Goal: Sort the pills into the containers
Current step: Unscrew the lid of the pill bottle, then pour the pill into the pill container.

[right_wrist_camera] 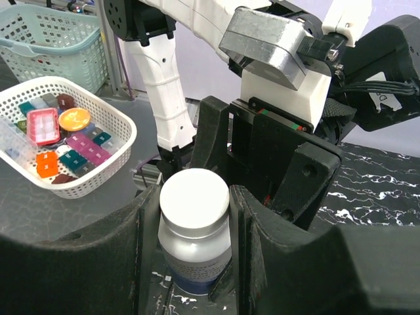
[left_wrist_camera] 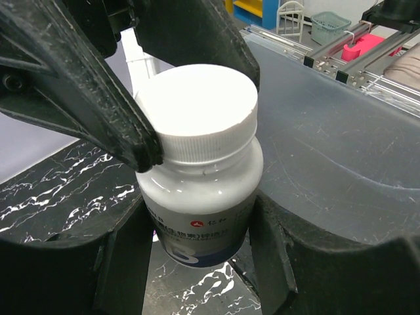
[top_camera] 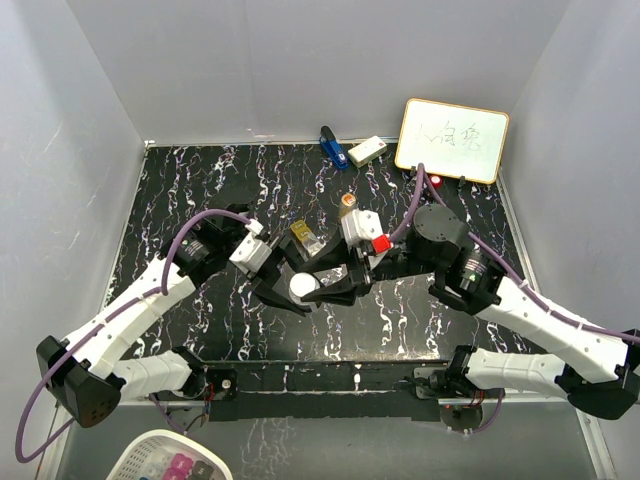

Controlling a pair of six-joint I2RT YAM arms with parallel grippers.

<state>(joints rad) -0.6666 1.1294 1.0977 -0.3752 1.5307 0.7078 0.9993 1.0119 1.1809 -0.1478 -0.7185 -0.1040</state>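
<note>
A bottle (top_camera: 303, 286) with a white round cap, pale body and blue label band stands upright between both grippers at the table's near middle. My left gripper (left_wrist_camera: 197, 262) is shut on the bottle's body (left_wrist_camera: 200, 197), one finger on each side. My right gripper (right_wrist_camera: 195, 216) is shut on the white cap (right_wrist_camera: 194, 197), whose pads press its rim. A golden-amber bottle (top_camera: 348, 201) and a small clear box with yellow sections (top_camera: 305, 238) sit just behind the grippers. No loose pills show in any view.
A blue object (top_camera: 333, 147) and a white block (top_camera: 367, 150) lie at the table's far edge, beside a whiteboard (top_camera: 452, 140). A white basket (right_wrist_camera: 72, 187) of coloured items sits off the table's near side. A red-tipped piece (top_camera: 381, 243) is next to my right wrist.
</note>
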